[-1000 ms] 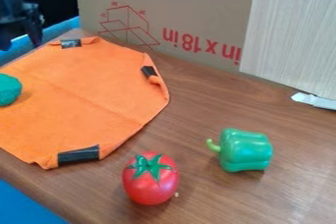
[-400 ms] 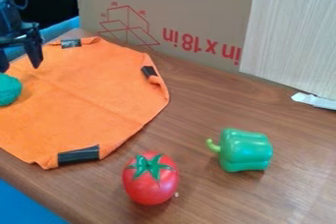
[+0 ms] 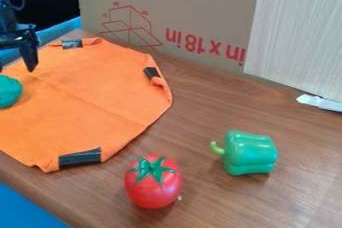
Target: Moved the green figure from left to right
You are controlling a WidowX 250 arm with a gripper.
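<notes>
Green fig. (image 3: 9,92) on cloth (image 3: 87,102), gripper (image 3: 15,69) nr it, fingers wide apart

OPEN: over cloth (image 3: 93,97) beside green ball (image 3: 9,92) | WALL: cardboard (image 3: 174,2) behind | OBSTACLES: tomato (image 3: 153,186), pepper (image 3: 250,153)

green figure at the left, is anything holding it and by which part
Nothing is held: the gripper is open, and the green figure sits on the orange cloth.
</notes>
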